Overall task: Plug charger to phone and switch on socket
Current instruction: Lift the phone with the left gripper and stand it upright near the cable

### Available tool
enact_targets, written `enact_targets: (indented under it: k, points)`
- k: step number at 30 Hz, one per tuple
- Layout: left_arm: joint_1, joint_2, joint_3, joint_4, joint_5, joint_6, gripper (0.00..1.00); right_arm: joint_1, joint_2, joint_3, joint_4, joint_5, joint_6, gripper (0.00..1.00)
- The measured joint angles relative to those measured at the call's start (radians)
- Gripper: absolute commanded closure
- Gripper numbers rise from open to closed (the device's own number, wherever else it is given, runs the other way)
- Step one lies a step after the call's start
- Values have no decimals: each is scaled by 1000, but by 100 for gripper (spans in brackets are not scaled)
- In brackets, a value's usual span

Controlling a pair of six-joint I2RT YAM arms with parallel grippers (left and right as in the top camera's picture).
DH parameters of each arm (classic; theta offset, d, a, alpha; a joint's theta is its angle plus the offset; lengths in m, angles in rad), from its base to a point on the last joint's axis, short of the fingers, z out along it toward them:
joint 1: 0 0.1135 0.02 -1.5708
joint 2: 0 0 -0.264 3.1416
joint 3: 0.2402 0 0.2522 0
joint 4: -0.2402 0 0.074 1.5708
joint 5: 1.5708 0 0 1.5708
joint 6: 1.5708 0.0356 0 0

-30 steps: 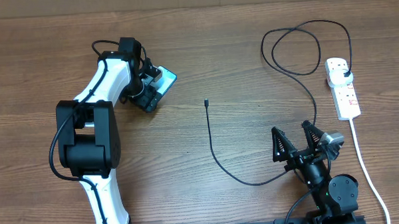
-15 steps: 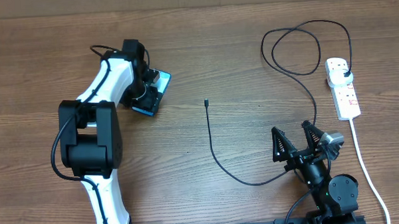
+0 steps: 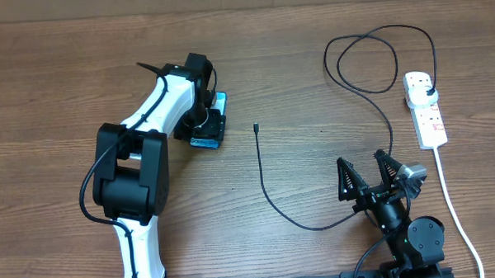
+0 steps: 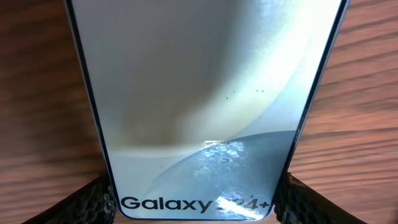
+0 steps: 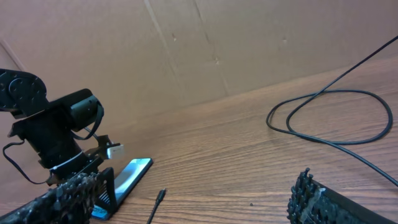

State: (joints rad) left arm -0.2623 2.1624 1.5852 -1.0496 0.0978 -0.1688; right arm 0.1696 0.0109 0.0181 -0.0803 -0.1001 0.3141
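Note:
The phone (image 3: 221, 102), with a light-blue screen, is held by its sides in my left gripper (image 3: 207, 125), left of the table's middle. It fills the left wrist view (image 4: 205, 81), with the fingers (image 4: 196, 202) shut on its "Galaxy" end. The charger's connector tip (image 3: 255, 127) lies just right of the phone, apart from it. Its black cable (image 3: 270, 200) runs down, past my right gripper, and loops up to a white plug (image 3: 428, 91) seated in the white socket strip (image 3: 428, 116). My right gripper (image 3: 368, 178) is open and empty. The right wrist view shows the phone (image 5: 130, 174) and the tip (image 5: 160, 196).
The strip's white lead (image 3: 452, 202) runs down the right edge of the table. The cable's loop (image 3: 364, 61) lies at the back right and shows in the right wrist view (image 5: 329, 118). A cardboard wall (image 5: 217, 43) stands behind the table.
My left gripper has carried the phone to the right, toward the connector tip, and turned it more upright in the overhead view. The right arm, cable and socket have not moved.

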Motion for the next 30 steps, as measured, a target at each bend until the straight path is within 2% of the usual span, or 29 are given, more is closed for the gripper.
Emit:
enact_targets:
  k: [6, 16, 30]
  points:
    - [-3, 10, 29, -24, 106, -119, 53, 0, 0, 0, 0, 0, 0, 0]
    - [-32, 23, 156, -97, 150, -209, 59, 0, 0, 0, 0, 0, 0, 0]
    - [-95, 23, 169, -87, 132, -251, 55, 0, 0, 0, 1, 0, 0, 0]
